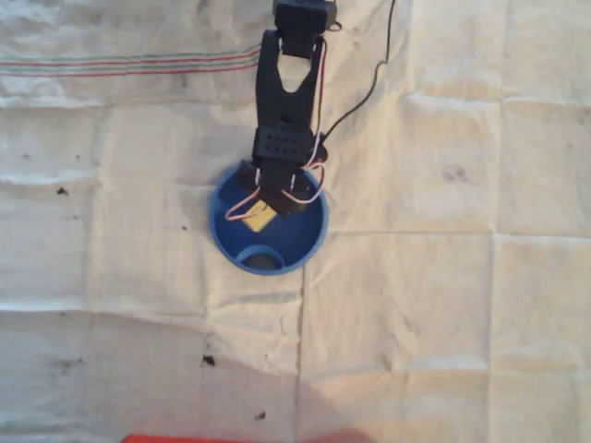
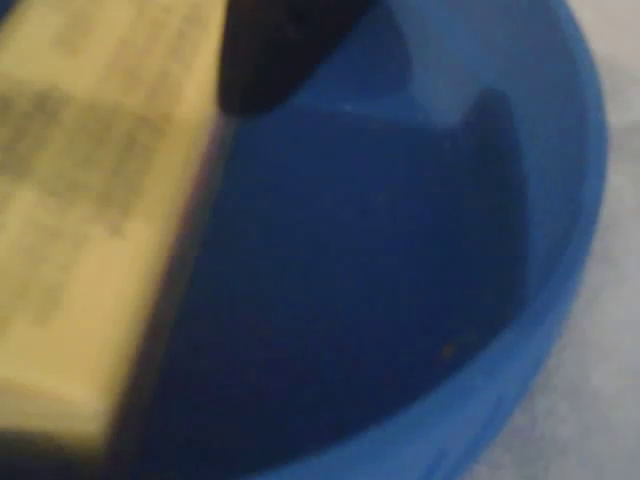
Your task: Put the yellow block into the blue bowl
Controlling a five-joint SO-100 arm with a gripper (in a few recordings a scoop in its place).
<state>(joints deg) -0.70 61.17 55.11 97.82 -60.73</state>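
On creased white cloth (image 1: 443,305) sits the blue bowl (image 1: 312,242).

Creased white cloth (image 1: 443,305) with dark specks covers the table

Setting reads as an improvised hobby or home test bench rather than a formal lab. The tabletop is covered by a creased, stained white cloth (image 1: 443,305) (red and green stripes along one edge), and a loose black cable (image 1: 369,92) trails across it.
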